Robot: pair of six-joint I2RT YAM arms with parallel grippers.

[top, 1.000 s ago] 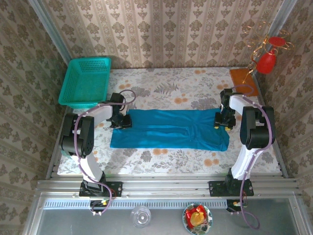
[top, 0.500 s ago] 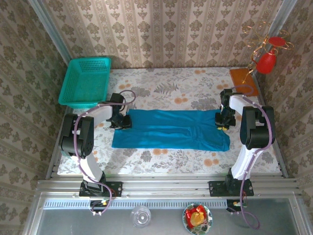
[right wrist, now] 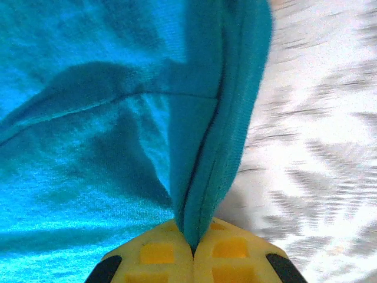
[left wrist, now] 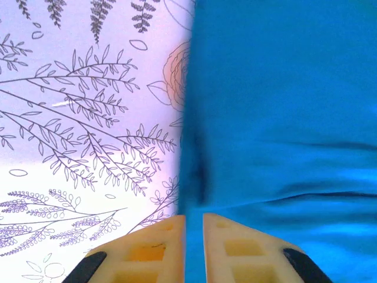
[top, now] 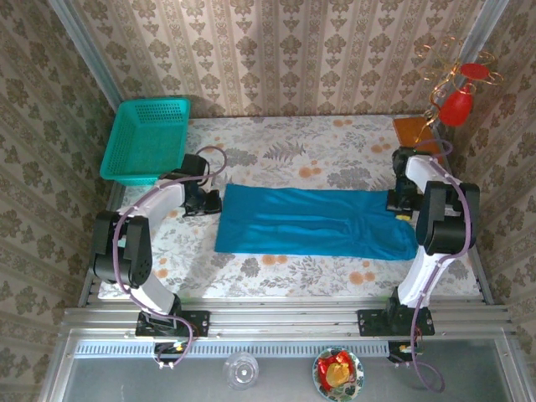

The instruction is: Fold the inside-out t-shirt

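The teal-blue t-shirt [top: 314, 222] lies as a long flat band across the floral table [top: 285, 151]. My left gripper [top: 211, 201] sits at its left end, just off the cloth's edge. In the left wrist view the fingers [left wrist: 153, 247] stand slightly apart, the gripper [left wrist: 194, 227] open, with the blurred shirt [left wrist: 283, 106] edge running under the narrow gap. My right gripper [top: 402, 205] is at the shirt's right end. The right wrist view has that gripper [right wrist: 193, 236] shut on a raised fold of the shirt [right wrist: 88, 118].
A teal-green mesh basket [top: 146, 138] stands at the back left corner. An orange mat [top: 416, 130] and a red ornament [top: 456, 105] are at the back right. Patterned walls close in the table on three sides.
The shirt has slid to the right with the right gripper, which moved toward the table's right edge. The left gripper stayed roughly in place and the shirt's left edge pulled away from it.
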